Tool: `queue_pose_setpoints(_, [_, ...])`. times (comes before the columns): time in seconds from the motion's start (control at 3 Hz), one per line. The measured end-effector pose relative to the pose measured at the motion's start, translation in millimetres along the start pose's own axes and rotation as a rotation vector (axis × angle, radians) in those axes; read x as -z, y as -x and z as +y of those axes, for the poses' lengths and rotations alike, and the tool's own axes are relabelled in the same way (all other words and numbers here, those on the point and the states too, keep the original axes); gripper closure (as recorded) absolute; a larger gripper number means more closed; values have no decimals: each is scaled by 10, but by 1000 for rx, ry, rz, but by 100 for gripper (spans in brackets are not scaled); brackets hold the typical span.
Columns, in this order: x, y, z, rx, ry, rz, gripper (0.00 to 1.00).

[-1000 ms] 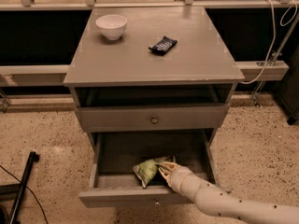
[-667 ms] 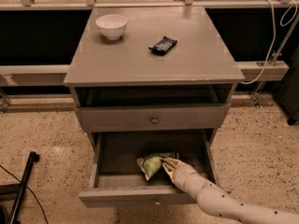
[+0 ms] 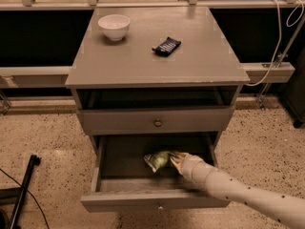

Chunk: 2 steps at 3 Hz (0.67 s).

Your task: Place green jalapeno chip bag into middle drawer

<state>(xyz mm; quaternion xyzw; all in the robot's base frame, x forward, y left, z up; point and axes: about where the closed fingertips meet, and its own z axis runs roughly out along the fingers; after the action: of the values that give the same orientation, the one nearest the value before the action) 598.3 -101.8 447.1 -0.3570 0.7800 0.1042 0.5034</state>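
Tool (image 3: 175, 160) touches chip bag (image 3: 157, 161) in middle drawer (image 3: 123, 168).

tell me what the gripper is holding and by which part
The gripper appears to hold the green jalapeno chip bag by its right end, inside the open middle drawer.

Beige hand (image 3: 176, 161) in grey drawer (image 3: 124, 203), green bag (image 3: 157, 161).

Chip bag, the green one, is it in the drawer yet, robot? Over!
Gripper in the open middle drawer, against the green jalapeno chip bag. Bag inside, near mid-floor. Bowl and dark packet up top, out of the way.
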Motion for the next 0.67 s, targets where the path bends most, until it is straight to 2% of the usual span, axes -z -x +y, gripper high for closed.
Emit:
queue_pose_setpoints(0.33, [-11, -54, 59, -34, 35, 29, 58])
queue_pose_setpoints(0.67, [-11, -44, 61, -31, 36, 27, 27])
